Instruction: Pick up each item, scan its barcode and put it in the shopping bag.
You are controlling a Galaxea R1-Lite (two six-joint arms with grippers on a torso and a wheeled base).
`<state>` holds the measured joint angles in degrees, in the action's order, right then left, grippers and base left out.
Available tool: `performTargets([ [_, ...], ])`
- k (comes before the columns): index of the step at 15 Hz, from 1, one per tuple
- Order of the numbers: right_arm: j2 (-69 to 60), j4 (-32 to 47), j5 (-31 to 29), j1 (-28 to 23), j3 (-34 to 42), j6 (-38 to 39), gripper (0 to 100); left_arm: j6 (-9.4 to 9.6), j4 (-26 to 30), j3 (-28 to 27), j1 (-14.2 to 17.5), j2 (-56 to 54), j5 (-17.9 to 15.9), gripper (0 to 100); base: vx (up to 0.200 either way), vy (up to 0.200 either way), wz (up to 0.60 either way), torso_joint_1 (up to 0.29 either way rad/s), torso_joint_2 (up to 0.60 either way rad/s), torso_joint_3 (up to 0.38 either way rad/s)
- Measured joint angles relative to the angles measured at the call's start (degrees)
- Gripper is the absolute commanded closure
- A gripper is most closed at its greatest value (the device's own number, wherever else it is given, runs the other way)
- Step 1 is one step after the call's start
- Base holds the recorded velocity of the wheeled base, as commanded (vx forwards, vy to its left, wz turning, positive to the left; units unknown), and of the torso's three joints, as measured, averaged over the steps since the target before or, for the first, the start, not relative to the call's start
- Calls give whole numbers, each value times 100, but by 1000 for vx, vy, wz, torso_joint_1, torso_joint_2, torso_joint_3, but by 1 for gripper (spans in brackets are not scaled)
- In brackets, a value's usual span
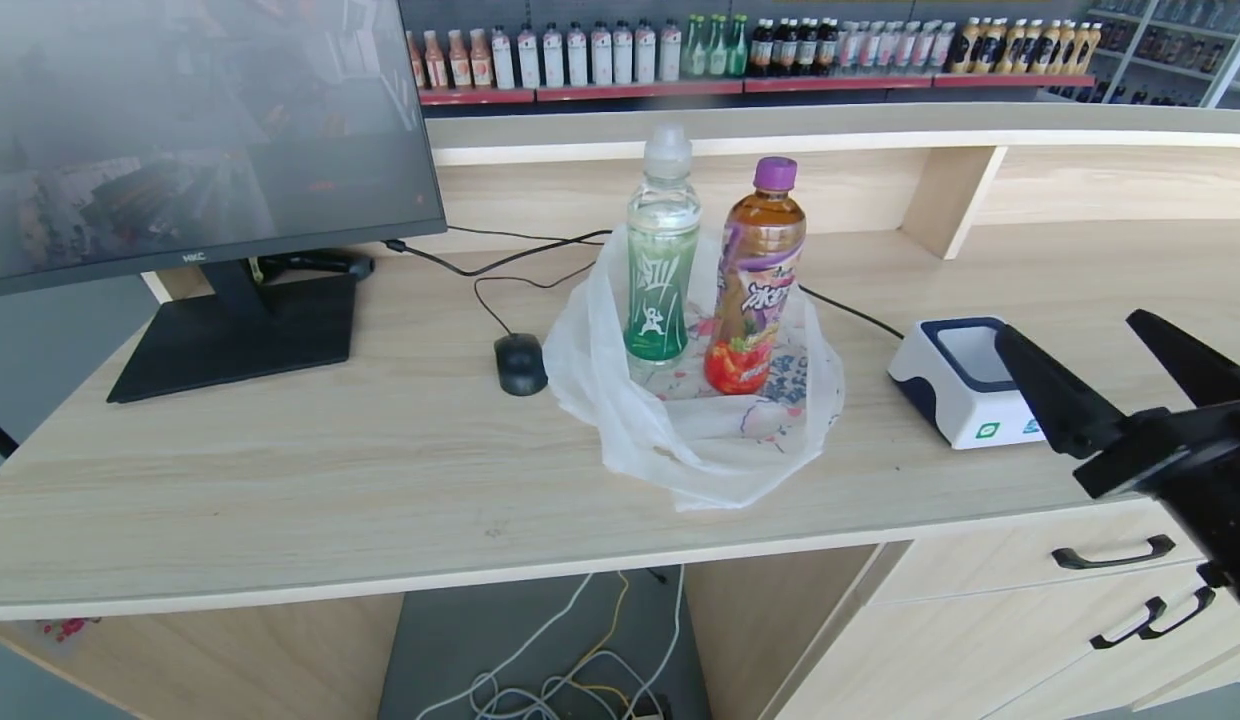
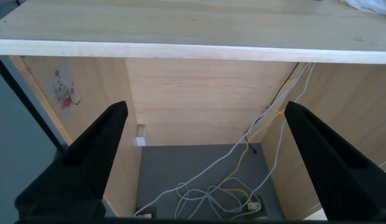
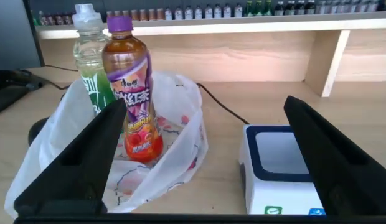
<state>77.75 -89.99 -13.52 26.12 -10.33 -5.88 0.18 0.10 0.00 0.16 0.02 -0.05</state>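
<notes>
Black right gripper (image 1: 1067, 328), fingers apart, hangs by the white-and-blue scanner (image 1: 955, 385); snagging the white plastic bag (image 1: 680, 450) could topple its green-labelled clear bottle (image 1: 663, 260) or purple-capped amber bottle (image 1: 755, 290).

A shop: checkout counter (image 1: 280, 480), barcode scanner (image 1: 965, 385), shelves of drinks (image 1: 740, 50).

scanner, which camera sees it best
The head view: the scanner sits nearly whole on the counter, only its right edge behind the right gripper. The right wrist view shows it closer, but a finger covers part. The left wrist view looks beneath the counter.
</notes>
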Motion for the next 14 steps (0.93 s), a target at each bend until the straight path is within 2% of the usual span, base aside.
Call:
performTargets([
  [3, -986, 112, -13, -9, 879, 282, 0, 2, 0, 0, 0, 0, 0, 0, 0, 0, 0, 0, 0, 0],
  [6, -1631, 1390, 30, 99, 1011, 642, 0, 6, 0, 0, 0, 0, -2, 0, 0, 0, 0, 0, 0, 0],
  [11, -3611, 5663, 564, 226, 1033, 722, 0, -7, 0, 0, 0, 0, 2, 0, 0, 0, 0, 0, 0, 0],
  [14, -5311, 7823, 772, 330, 1028, 642, 0, -9, 0, 0, 2, 0, 2, 0, 0, 0, 0, 0, 0, 0],
])
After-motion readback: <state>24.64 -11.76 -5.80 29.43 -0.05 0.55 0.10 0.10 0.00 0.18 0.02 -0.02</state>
